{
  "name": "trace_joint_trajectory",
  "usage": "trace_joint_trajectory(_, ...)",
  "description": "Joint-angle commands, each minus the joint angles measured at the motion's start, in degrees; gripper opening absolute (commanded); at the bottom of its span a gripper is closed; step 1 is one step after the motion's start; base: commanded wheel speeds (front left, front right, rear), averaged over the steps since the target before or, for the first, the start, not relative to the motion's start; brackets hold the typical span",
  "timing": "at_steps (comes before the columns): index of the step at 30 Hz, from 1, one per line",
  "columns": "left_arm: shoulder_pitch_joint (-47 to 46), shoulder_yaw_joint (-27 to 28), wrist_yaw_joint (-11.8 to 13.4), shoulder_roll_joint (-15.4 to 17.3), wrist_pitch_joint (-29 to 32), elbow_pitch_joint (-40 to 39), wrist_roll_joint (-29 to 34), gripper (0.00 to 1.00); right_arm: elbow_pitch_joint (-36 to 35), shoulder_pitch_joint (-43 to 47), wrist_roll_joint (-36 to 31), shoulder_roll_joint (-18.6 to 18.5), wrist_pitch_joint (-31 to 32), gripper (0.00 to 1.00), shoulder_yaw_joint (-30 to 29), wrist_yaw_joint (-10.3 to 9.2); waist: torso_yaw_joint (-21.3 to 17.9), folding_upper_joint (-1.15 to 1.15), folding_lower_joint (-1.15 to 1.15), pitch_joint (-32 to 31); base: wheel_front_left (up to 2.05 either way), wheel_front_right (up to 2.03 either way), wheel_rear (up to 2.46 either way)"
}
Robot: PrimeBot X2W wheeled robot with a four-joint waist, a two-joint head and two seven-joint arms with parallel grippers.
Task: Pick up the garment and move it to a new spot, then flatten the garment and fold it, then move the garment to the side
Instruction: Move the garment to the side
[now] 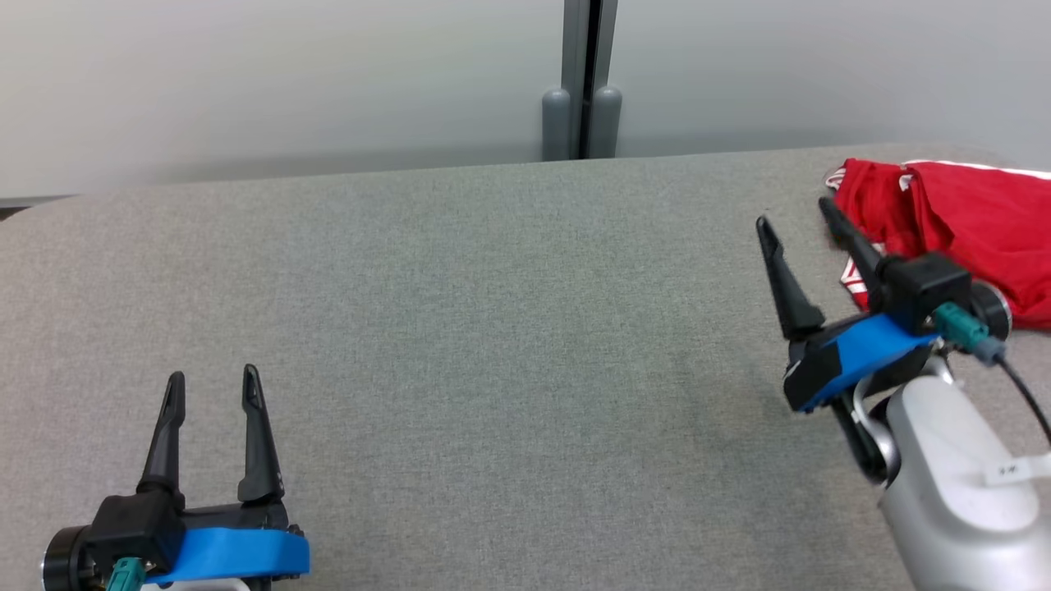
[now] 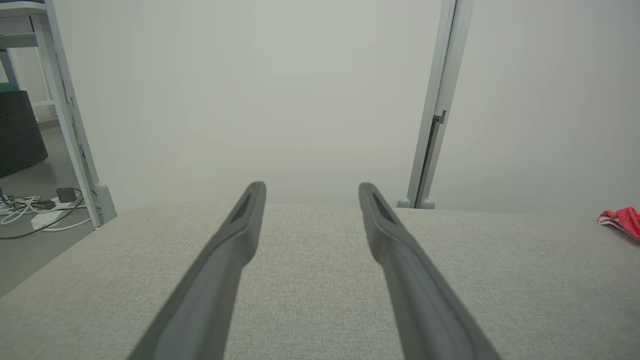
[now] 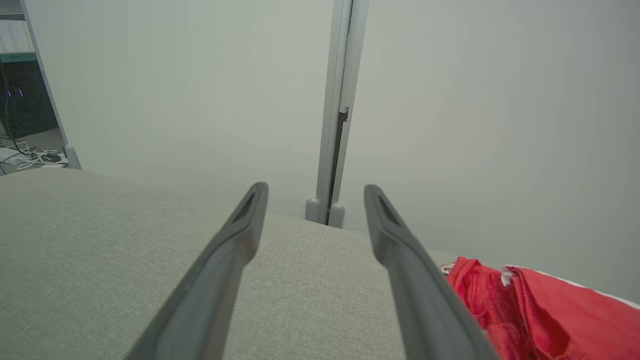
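Observation:
The garment (image 1: 969,222) is red with white trim and lies crumpled at the far right of the grey table (image 1: 493,328). In the right wrist view the garment (image 3: 540,310) sits at the lower right, just beyond the right finger. My right gripper (image 1: 795,212) hovers open beside the garment's left edge, with nothing between its fingers. My left gripper (image 1: 213,379) stands open and empty at the lower left, far from the garment. A small part of the garment (image 2: 622,220) shows at the right edge of the left wrist view.
A pale partition wall with a grey post (image 1: 581,82) stands right behind the table's far edge. Off the table's left end, cables (image 2: 35,207) lie on the floor beside a dark cabinet (image 2: 17,132).

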Motion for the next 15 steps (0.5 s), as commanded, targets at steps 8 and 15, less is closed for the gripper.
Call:
trace_joint_trajectory(8, 1.8, 0.3, -0.1, -0.1, -0.2, 1.6, -0.6, 1.00, -5.5, 10.5, -0.1, 3.7, -0.3, 1.00, -2.8, 0.02, -0.6, 0.00, 0.01, -3.0, 0.00, 0.00, 0.00)
trace_joint_trajectory(15, 2.6, 0.1, -0.1, -0.2, -0.2, 2.1, -0.9, 1.00, -9.3, 16.8, -0.8, 6.1, -0.3, 1.00, -6.3, 0.02, -0.7, 0.00, 0.01, -4.6, 0.00, 0.00, 0.00)
